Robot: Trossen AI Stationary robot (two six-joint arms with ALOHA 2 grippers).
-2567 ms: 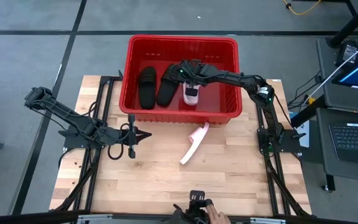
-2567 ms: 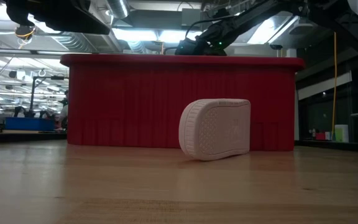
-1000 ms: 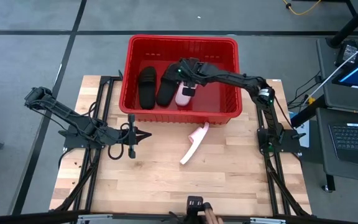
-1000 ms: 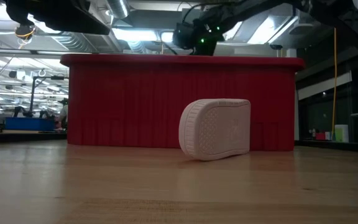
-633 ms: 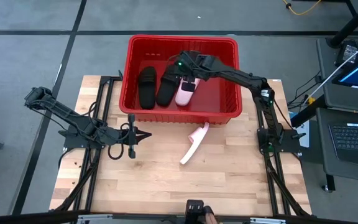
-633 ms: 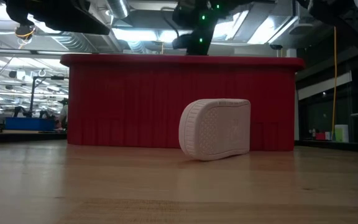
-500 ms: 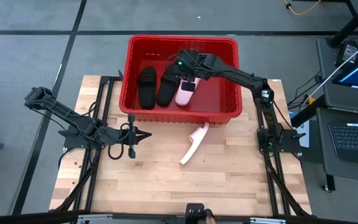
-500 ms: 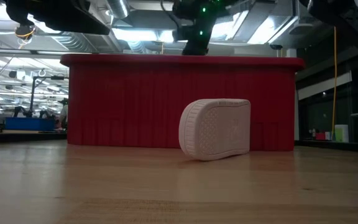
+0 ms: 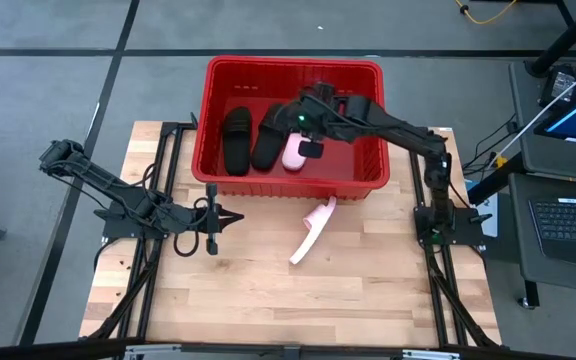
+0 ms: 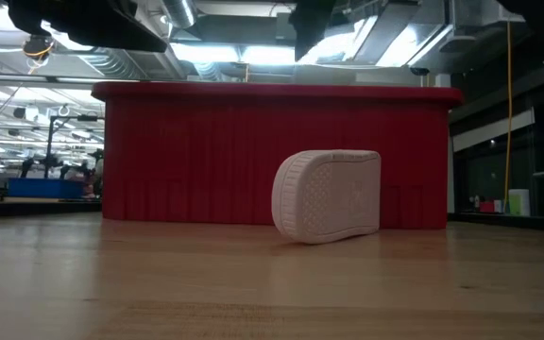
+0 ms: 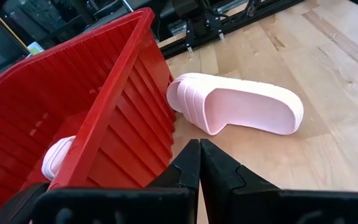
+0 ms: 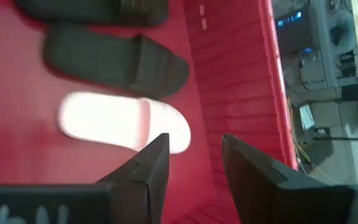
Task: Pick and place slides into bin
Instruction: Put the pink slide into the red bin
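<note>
Hovering empty, right tool [image 12: 191,163] gapes above bin [image 12: 241,74].

Low view: bin [image 10: 196,151] front wall hides all its contents; pink slide [image 10: 327,195] on the worktop [image 10: 253,283] seen sole-on, strap hidden.

High view: right arm covers part of the pink slide in bin [image 9: 293,154]; right gripper [image 9: 310,149] fingers too small to tell apart.

Left wrist view: bin wall [image 11: 110,118] hides most of the pink slide inside, only one end [image 11: 58,158] shows; left gripper [image 11: 199,163] cut off by picture edge.

Right wrist view: one black slide [image 12: 98,9] cut off at edge; pink slide overexposed, detail lost.
</note>
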